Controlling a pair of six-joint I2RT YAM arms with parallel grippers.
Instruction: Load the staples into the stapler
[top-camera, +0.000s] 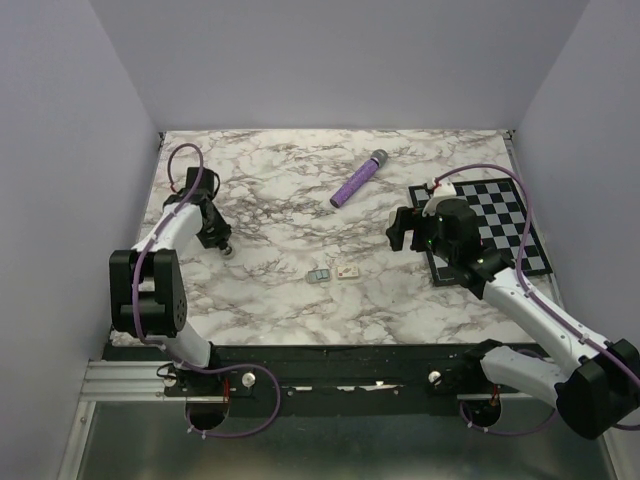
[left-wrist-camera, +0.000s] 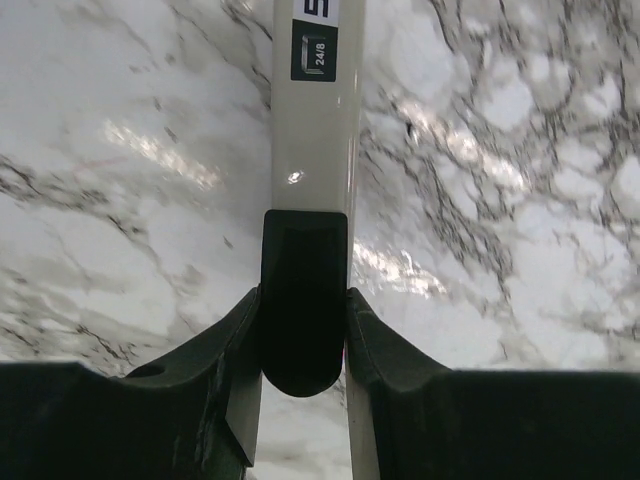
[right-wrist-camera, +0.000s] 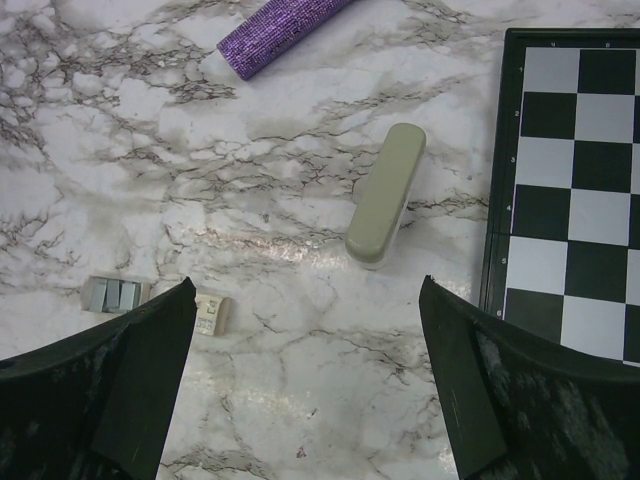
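Purple cylinder (top-camera: 358, 178) lying on marble table (top-camera: 270, 190); checkerboard (top-camera: 510, 212) flat at table's right edge.

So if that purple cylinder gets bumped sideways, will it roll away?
Likely yes: the cylinder lies on its side on the smooth marble table, so a sideways bump should roll it. Pushed end-on it would probably slide instead. Its glittery surface looks rough, so it probably isn't slippery to grasp.

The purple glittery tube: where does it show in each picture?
Top external: purple tube, upper middle of the table.
Left wrist: not in it.
Right wrist: purple tube at the top edge, partly cut off.
Shared landmark: checkerboard, to its right in both those views.
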